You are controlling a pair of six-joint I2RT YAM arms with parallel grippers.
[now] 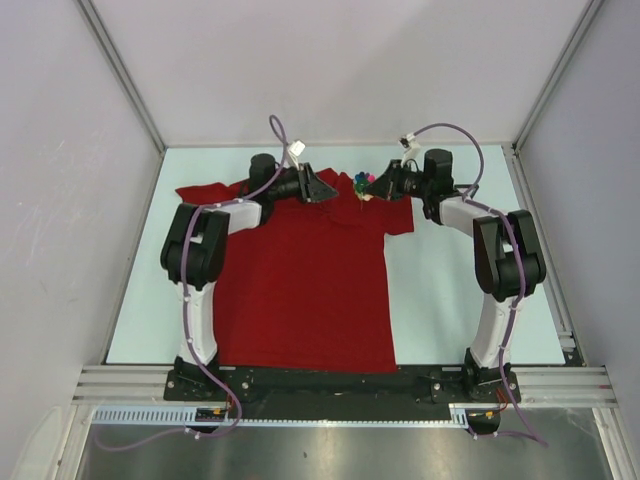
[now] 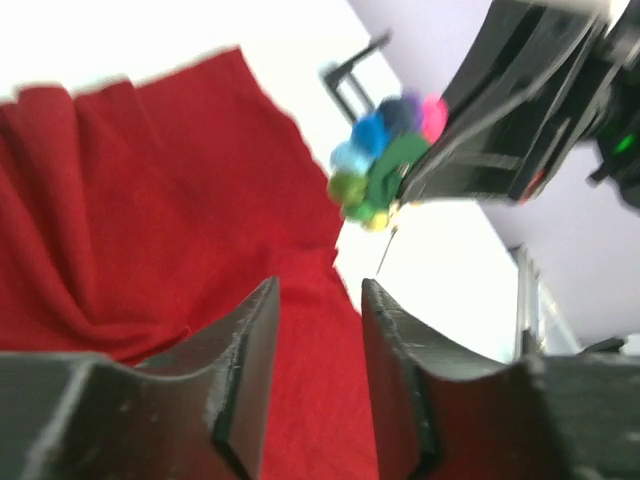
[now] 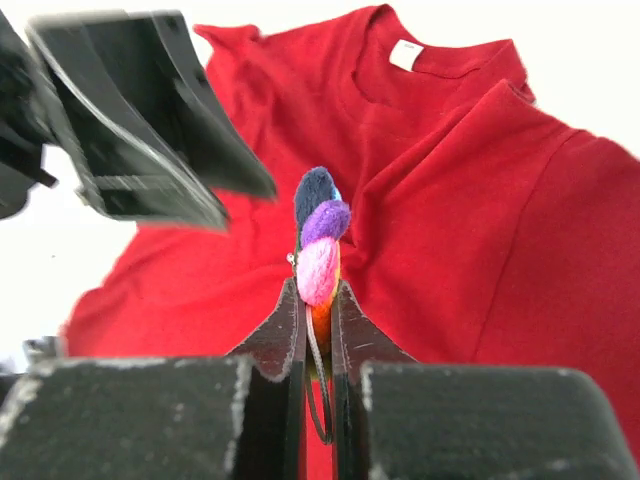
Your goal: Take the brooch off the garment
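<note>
The dark-red garment (image 1: pixel 300 290) lies flat on the table, neck at the far side, with its white label (image 3: pixel 405 54) showing. My right gripper (image 1: pixel 383 186) is shut on the brooch (image 1: pixel 364 184), a cluster of coloured beads, and holds it above the shirt's far right shoulder. The right wrist view shows the brooch (image 3: pixel 320 250) pinched between the fingertips. In the left wrist view the brooch (image 2: pixel 385 165) hangs clear of the cloth, its thin pin dangling free. My left gripper (image 1: pixel 325 188) is open, just left of the brooch, over the collar; red cloth shows between its fingers (image 2: pixel 250 340).
The pale table (image 1: pixel 450 300) lies bare to the right of the shirt. Grey walls with metal frame posts (image 1: pixel 125 75) close in the left, right and far sides. A rail (image 1: pixel 340 385) runs along the near edge by the arm bases.
</note>
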